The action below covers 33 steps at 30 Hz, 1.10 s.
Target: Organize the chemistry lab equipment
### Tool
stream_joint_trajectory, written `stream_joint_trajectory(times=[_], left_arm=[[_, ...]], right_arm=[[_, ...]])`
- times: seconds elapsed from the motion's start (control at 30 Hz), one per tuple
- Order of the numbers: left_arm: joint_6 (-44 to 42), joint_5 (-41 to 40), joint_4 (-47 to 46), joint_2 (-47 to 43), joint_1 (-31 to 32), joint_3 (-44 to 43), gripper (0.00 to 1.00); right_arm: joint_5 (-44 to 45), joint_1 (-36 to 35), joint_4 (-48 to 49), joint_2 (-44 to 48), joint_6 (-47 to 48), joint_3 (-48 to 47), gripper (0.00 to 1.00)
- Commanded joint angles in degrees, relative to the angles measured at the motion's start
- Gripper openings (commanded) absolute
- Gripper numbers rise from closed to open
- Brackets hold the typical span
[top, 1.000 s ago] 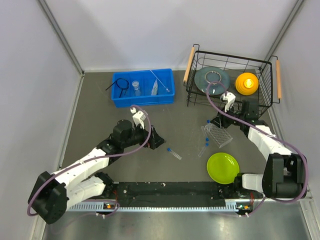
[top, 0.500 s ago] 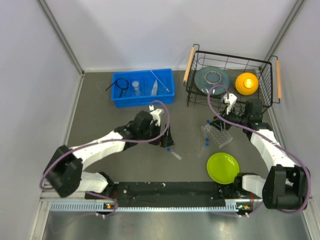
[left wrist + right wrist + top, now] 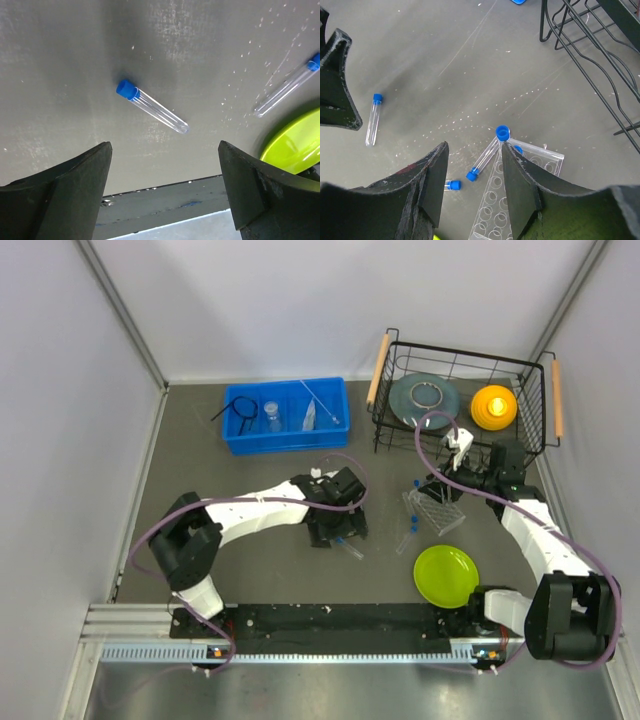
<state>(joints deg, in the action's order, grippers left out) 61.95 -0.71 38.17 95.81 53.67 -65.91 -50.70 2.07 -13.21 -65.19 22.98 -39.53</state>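
A clear tube with a blue cap (image 3: 152,106) lies on the grey table just beyond my open, empty left gripper (image 3: 164,145); the top view shows it (image 3: 351,549) by that gripper (image 3: 338,530). My right gripper (image 3: 474,148) is open and empty above another loose tube (image 3: 487,156) beside the clear perforated rack (image 3: 520,200). The rack (image 3: 437,508) lies flat under that gripper (image 3: 437,490). More tubes (image 3: 408,535) lie left of the rack. The small jar (image 3: 272,418), black ring (image 3: 245,407) and packet (image 3: 310,416) sit in the blue bin (image 3: 290,440).
A black wire basket (image 3: 385,420) at the back right holds a grey dish (image 3: 425,395) and an orange bowl (image 3: 493,405). A lime-green plate (image 3: 445,575) lies near the front right, and its edge shows in the left wrist view (image 3: 295,142).
My left arm has swung right and forward, bringing its gripper from the table's middle-left to just over the loose tube. The right arm has barely moved.
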Motion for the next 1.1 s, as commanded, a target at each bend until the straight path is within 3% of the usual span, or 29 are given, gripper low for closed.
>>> stream_joint_trajectory(times=[0.0,0.23,0.5,0.67,0.87,1.07], left_arm=[[11.33,-3.42,6.65,2.8,1.35,-3.26,0.89],[11.61,-2.72,6.48,8.24,2.05,-5.89,0.6],[9.42,-2.28,6.91,13.43,2.58,-10.11,0.55],[7.67,-0.53,6.74,15.72,2.49,-10.82,0.41],[5.2,-0.96,6.56,15.64,2.49,-11.79,0.35],[-4.54,3.43,-2.12,12.13,2.58,-9.25,0.22]], right_arm=[[-1.69,0.4,0.82,2.08,1.36,-2.84,0.47],[-1.86,0.4,0.82,2.17,1.45,-2.83,0.48],[-2.04,0.4,0.65,2.26,1.63,-2.75,0.48],[-2.13,0.4,0.65,2.26,1.54,-2.75,0.48],[-2.3,0.31,0.64,2.7,1.63,-2.75,0.48],[-3.0,0.31,0.56,2.96,1.63,-2.66,0.48]])
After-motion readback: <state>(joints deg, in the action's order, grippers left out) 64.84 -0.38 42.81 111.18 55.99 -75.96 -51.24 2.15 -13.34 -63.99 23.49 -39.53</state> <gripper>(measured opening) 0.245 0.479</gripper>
